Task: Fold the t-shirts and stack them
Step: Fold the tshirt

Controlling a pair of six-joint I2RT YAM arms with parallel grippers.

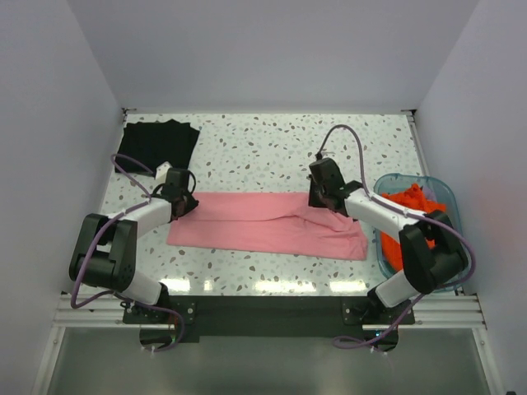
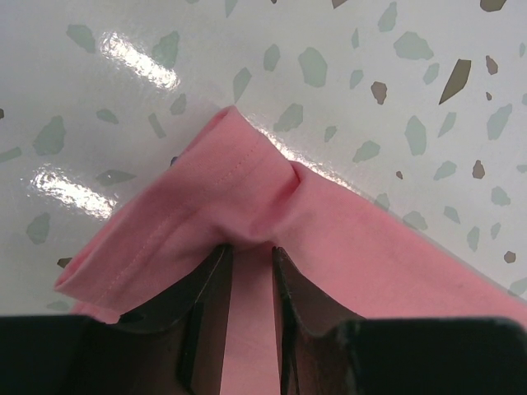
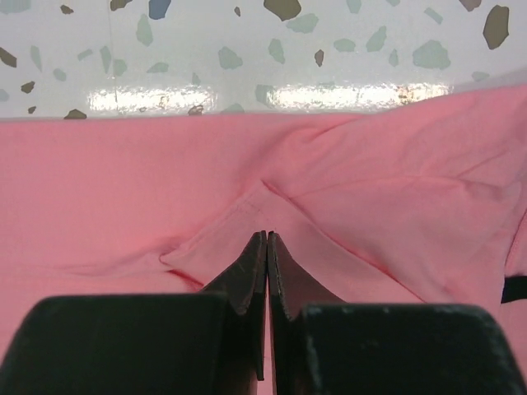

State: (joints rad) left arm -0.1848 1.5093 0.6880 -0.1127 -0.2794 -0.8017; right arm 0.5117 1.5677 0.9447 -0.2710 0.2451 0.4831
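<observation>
A pink t-shirt [image 1: 272,226] lies folded in a long band across the middle of the table. My left gripper [image 1: 183,202] is at its left end, its jaws part open at a bunched corner of pink cloth [image 2: 239,189] that is lifted slightly off the table. My right gripper [image 1: 323,197] is at the shirt's far edge on the right, jaws shut and empty above the pink t-shirt [image 3: 263,206]. A black t-shirt [image 1: 156,141] lies folded at the back left. Orange-red t-shirts [image 1: 408,202] are heaped in the tub.
A teal see-through tub [image 1: 445,197] stands at the right edge, next to my right arm. White walls enclose the speckled table [image 1: 263,148] on three sides. A metal rail runs along the near edge.
</observation>
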